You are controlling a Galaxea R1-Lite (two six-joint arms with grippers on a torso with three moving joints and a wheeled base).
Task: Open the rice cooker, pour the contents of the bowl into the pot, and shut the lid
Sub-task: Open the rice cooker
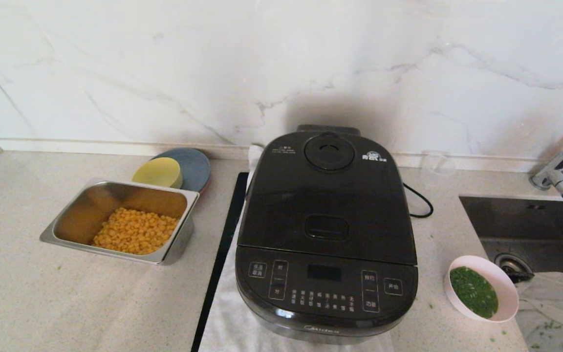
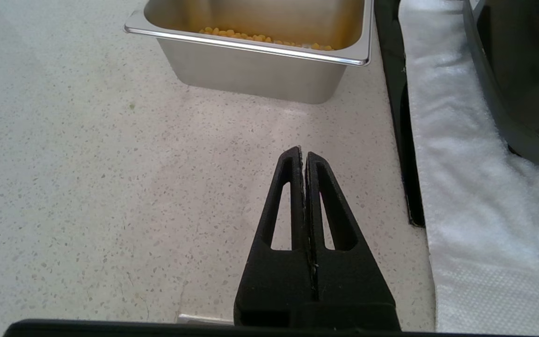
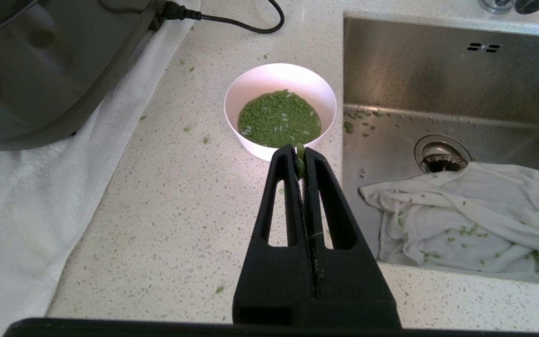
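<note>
Rice cooker [image 1: 326,234] in middle of bench [image 1: 42,303], lid [image 1: 328,195] down. Bowl [image 1: 482,288] of contents [image 1: 473,291] by sink [image 1: 530,220] edge. Left pincer [image 2: 303,157] and right pincer [image 3: 300,152] clenched, grasping nothing.

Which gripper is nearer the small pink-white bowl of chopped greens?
Right. The right gripper hangs just short of the bowl; the left gripper is beyond the cooker, near the steel tray.

Sink [image 1: 530,222] is the landmark, at right w/ a tap [image 1: 562,173] behind it and a white cloth [image 3: 466,220] inside, by the drain. Far left of sink: steel tray [image 1: 74,205] w/ yellow corn [image 1: 135,237]. Behind tray, yellow and blue plates [image 1: 188,168].
</note>
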